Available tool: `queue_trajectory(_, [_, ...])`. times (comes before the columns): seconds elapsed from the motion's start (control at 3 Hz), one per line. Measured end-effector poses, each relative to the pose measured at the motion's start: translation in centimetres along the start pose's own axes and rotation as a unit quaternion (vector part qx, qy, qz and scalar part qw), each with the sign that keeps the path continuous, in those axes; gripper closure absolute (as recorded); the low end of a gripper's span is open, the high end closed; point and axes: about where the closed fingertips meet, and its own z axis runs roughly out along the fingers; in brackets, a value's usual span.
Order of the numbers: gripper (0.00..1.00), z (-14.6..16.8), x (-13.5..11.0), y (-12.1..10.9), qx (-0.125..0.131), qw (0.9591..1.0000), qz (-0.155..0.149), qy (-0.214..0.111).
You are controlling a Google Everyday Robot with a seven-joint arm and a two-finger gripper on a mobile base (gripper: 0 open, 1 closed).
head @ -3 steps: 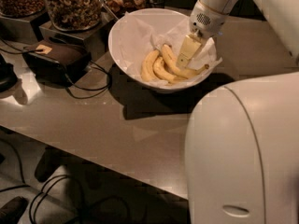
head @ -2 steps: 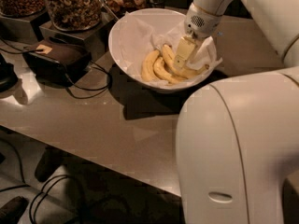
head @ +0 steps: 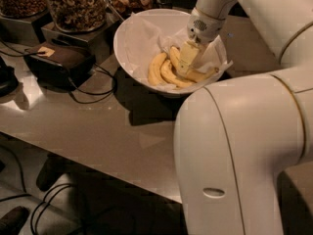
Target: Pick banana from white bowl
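Note:
The white bowl (head: 128, 58), lined with crinkled white paper, stands on the brown counter at the upper middle of the camera view. Three yellow bananas lie in it. The banana (head: 201, 75), the longest one, curves along the right side with its thin end pointing right. Two shorter bananas (head: 156, 68) lie to its left. My gripper (head: 184, 67) hangs down inside the bowl from the upper right. Its tip is right at the longest banana's left part and hides some of it.
Glass jars of nuts (head: 76, 6) stand behind the bowl on the left. A dark box (head: 54, 60) with black cables (head: 93, 97) lies left of the bowl. My arm's large white body (head: 239, 155) fills the lower right. The counter's front edge (head: 98, 173) runs diagonally below.
The gripper has shifted a little left and lower among the bananas. The arm's big white body has swung left across the lower right of the view. The bananas lie as before.

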Motion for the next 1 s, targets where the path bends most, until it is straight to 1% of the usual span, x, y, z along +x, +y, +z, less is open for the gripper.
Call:
queue_trajectory(0.33, [0.50,0.7,-0.3,-0.2,-0.004,1.0000,-0.001,0.004])
queue_trajectory(1.0, [0.53,2.0,-0.6,-1.0,-0.007,0.9999,0.001,0.011])
